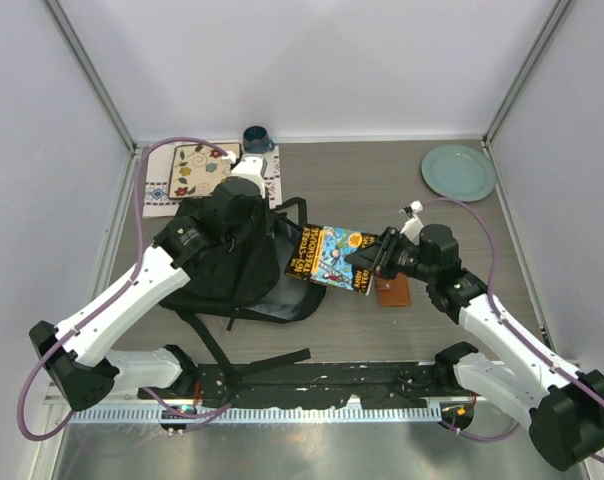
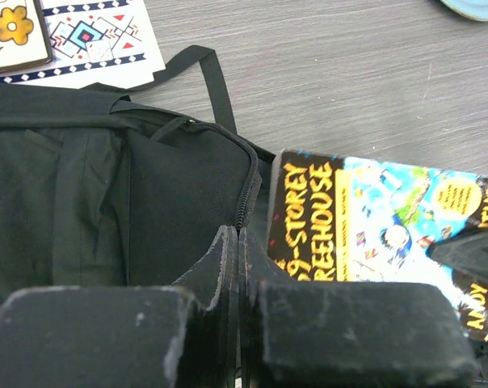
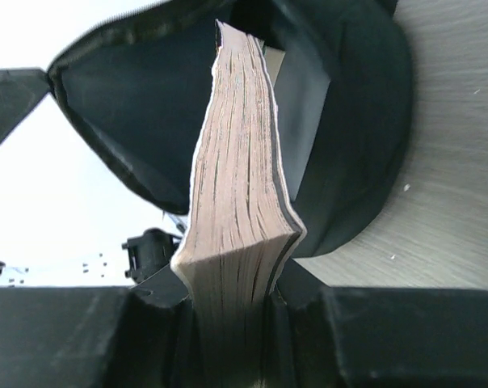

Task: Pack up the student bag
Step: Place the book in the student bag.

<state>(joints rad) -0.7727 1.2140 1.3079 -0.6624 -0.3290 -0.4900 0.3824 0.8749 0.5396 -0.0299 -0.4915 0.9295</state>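
The student bag (image 1: 217,275) is a black backpack lying left of the table's middle, its mouth turned to the right and held up. My left gripper (image 2: 239,234) sits over the bag (image 2: 82,202), shut on the zipper rim of the opening. A colourful paperback book (image 1: 327,255) hangs flat in the air, and my right gripper (image 1: 370,262) is shut on its right end. In the right wrist view the book's page edge (image 3: 236,178) points into the dark open mouth of the bag (image 3: 349,121). The book's cover (image 2: 373,218) shows beside the left fingers.
A small brown flat object (image 1: 393,292) lies on the table under the right gripper. A pale green plate (image 1: 459,172) is at the back right. A patterned placemat (image 1: 197,172) and a dark blue cup (image 1: 257,138) stand at the back left. Bag straps (image 1: 262,360) trail toward the near edge.
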